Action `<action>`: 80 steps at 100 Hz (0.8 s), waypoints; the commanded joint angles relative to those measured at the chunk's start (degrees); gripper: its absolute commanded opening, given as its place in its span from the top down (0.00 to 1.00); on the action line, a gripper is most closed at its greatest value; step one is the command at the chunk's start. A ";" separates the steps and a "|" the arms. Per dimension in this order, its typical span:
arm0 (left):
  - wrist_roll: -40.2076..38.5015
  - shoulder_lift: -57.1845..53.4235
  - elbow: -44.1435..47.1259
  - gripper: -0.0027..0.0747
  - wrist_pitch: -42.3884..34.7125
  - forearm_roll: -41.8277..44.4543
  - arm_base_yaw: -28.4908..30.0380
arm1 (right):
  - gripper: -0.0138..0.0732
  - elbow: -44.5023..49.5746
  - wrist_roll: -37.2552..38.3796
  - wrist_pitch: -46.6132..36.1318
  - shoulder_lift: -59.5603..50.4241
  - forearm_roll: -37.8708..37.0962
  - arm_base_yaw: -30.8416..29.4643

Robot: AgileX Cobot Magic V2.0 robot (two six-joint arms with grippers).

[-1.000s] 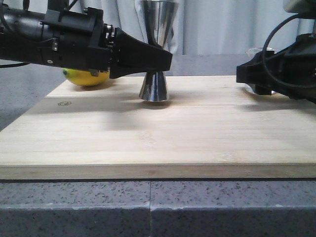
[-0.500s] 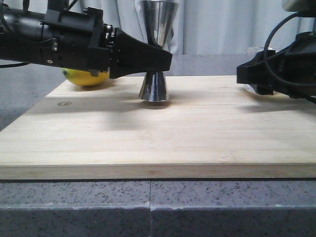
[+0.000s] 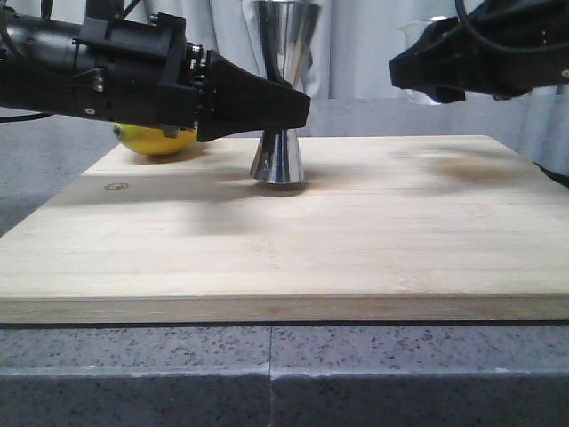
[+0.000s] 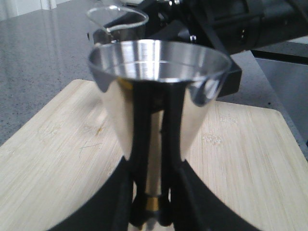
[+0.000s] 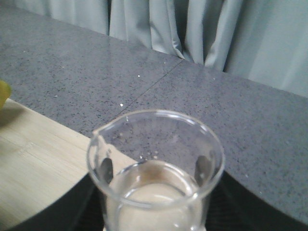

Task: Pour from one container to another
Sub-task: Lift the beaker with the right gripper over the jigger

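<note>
The steel jigger (image 3: 279, 162) stands upright on the wooden board (image 3: 356, 240), left of centre. My left gripper (image 3: 298, 107) is shut on its narrow waist, where the left wrist view shows the gold band between the black fingers (image 4: 139, 192). The jigger's open cup (image 4: 159, 67) fills that view and looks empty. My right gripper (image 3: 411, 71) is raised at the upper right, shut on the clear glass beaker (image 3: 414, 34), which is off the board. In the right wrist view the beaker (image 5: 156, 168) is upright between dark finger pads and holds a pale liquid. The beaker (image 4: 117, 21) appears behind the jigger's rim.
A yellow lemon (image 3: 158, 140) lies at the board's back left, mostly hidden behind my left arm. The board rests on a grey speckled counter (image 3: 267, 374). Pale curtains hang behind. The right arm (image 4: 231, 29) reaches in beyond the jigger.
My right gripper has lifted the beaker off the board's back right and carried it up and leftward toward the jigger. The left gripper and jigger have stayed still.
</note>
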 commanded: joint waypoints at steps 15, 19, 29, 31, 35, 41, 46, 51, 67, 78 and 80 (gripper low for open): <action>-0.10 -2.33 -1.55 0.87 6.08 -4.57 -0.55 | 0.50 -7.55 8.20 2.40 -3.90 -12.79 -0.27; -0.10 -2.33 -1.55 0.87 6.08 -4.57 -0.55 | 0.50 -8.44 10.37 2.89 -4.01 -15.30 -0.27; -0.10 -2.33 -1.55 0.87 6.08 -4.57 -0.55 | 0.50 -10.71 16.48 3.78 -4.01 -23.40 -0.27; -0.10 -2.33 -1.55 0.87 6.08 -4.57 -0.55 | 0.50 -11.17 17.43 4.08 -4.01 -24.86 -0.14; -0.10 -2.33 -1.55 0.87 6.08 -4.57 -0.55 | 0.50 -11.96 19.02 4.98 -4.01 -27.09 0.15; -0.10 -2.33 -1.55 0.87 6.08 -4.57 -0.55 | 0.50 -13.47 20.16 6.51 -4.01 -30.77 0.93; -0.10 -2.33 -1.55 0.88 6.08 -4.57 -0.55 | 0.50 -14.39 20.16 7.28 -4.01 -32.84 1.46; -0.10 -2.33 -1.55 0.87 6.08 -4.57 -0.55 | 0.50 -15.14 20.27 8.15 -4.01 -34.53 1.91; -0.10 -2.33 -1.55 0.88 6.08 -4.57 -0.55 | 0.50 -16.76 21.84 8.76 -4.01 -41.78 3.06; -0.10 -2.33 -1.55 0.87 6.08 -4.57 -0.55 | 0.50 -17.62 23.12 8.76 -4.01 -46.34 3.33; -0.10 -2.33 -1.55 0.87 6.08 -4.57 -0.55 | 0.50 -17.75 23.12 8.76 -4.01 -46.98 3.33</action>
